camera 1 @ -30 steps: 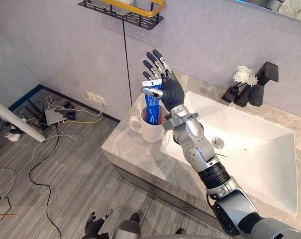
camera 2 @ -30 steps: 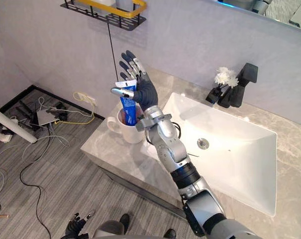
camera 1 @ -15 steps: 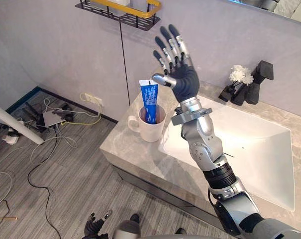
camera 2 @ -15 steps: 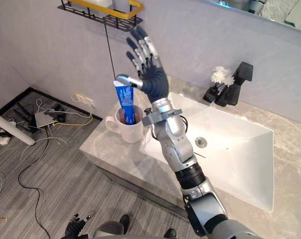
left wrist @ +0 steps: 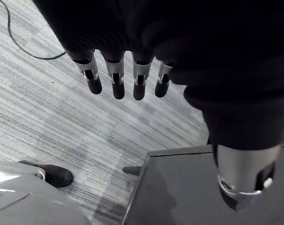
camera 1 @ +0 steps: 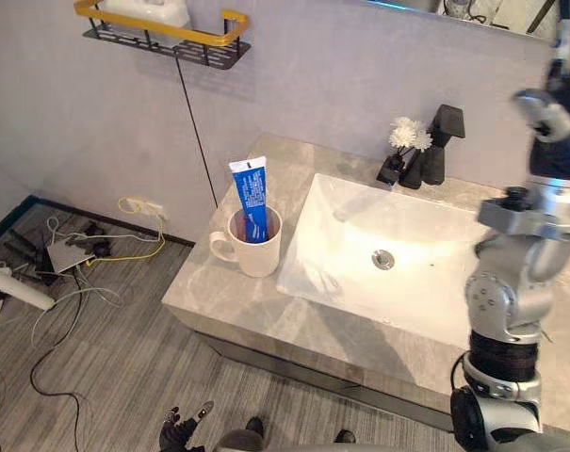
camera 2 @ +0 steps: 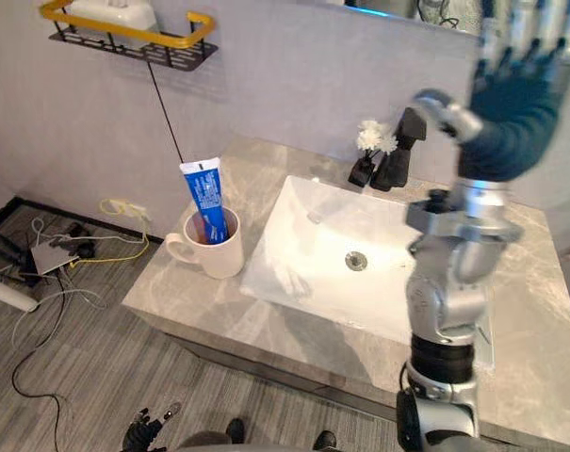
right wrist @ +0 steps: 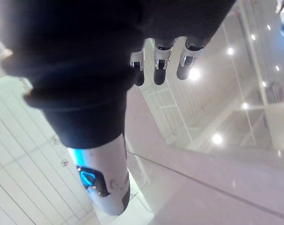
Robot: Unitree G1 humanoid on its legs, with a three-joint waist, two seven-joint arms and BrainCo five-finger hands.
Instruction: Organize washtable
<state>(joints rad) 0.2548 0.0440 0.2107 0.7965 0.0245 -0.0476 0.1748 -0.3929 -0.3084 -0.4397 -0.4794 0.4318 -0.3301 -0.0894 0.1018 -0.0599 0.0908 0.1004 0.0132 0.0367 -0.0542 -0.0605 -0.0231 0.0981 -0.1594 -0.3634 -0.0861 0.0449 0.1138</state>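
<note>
Toothpaste tube (camera 1: 252,200) stands upright in the white mug (camera 1: 256,258), just left of the sink (camera 1: 435,259). The right hand (camera 2: 509,104), high over the sink's right end, has straight fingers and holds nothing. The left hand (left wrist: 114,80) is relaxed and empty.

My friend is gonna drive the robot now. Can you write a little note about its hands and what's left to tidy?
Right hand: open, empty, raised high above the right end of the counter.
Left hand: open, empty, hanging over the floor.
Toothpaste: upright in the white mug, left of the sink.
Done: toothpaste looks put away.
Left: probably just lowering the right arm.
</note>
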